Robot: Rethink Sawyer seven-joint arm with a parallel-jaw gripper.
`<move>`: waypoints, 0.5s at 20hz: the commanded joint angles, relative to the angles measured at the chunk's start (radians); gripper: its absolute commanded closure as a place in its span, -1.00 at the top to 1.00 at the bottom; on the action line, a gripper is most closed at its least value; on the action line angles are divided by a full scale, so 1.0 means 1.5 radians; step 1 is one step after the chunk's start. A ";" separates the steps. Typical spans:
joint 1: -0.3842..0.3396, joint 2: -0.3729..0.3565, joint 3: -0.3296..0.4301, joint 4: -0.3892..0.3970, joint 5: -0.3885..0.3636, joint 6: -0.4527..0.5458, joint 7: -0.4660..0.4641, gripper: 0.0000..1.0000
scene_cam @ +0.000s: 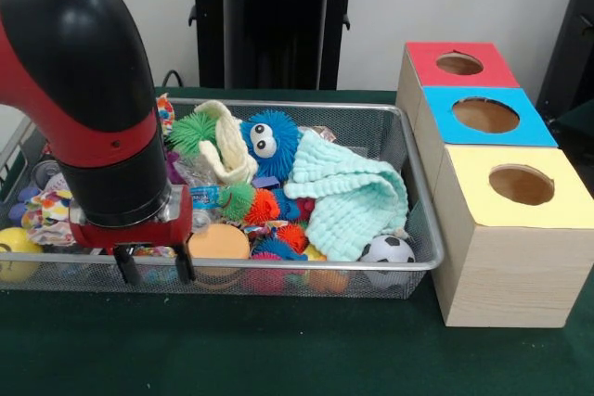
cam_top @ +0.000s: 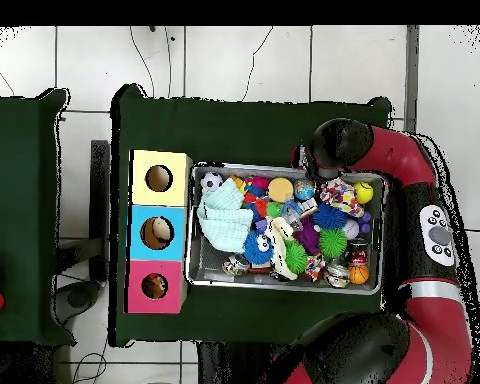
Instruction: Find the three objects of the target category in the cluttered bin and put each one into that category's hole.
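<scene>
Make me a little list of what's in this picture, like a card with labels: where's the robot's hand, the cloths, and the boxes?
gripper: over the basket's front corner, jaws open, holding nothing
basket: silver mesh, full of toys
mint cloth: on top of the pile, nearest the boxes
cream cloth: beside the blue googly-eyed ball
dotted cloth: partly behind the arm
yellow box: nearest the camera, its hole uncovered

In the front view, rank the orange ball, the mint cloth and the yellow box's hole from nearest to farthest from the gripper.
Gripper, fingers apart, hangs over the bin's near-left part.
1. Orange ball: just right of the gripper, against the bin's near rim.
2. Mint cloth: further right, in the bin's right half.
3. Yellow box's hole: farthest right, outside the bin.
</scene>
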 commanded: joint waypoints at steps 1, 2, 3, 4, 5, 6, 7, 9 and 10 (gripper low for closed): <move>0.008 -0.009 -0.018 0.004 0.008 0.059 -0.018 1.00; 0.008 -0.010 -0.018 0.005 0.007 0.057 -0.018 1.00; 0.007 -0.010 -0.018 0.009 0.008 0.055 -0.020 1.00; 0.006 -0.009 -0.018 0.011 0.008 0.051 -0.022 1.00; 0.005 -0.007 -0.018 0.011 0.008 0.052 -0.024 1.00; 0.005 -0.006 -0.018 0.012 0.009 0.051 -0.025 1.00; 0.006 -0.004 -0.017 0.008 0.008 0.052 -0.027 1.00; 0.009 0.006 -0.019 -0.005 0.003 0.055 -0.029 1.00; 0.011 0.015 -0.019 -0.015 0.000 0.058 -0.031 1.00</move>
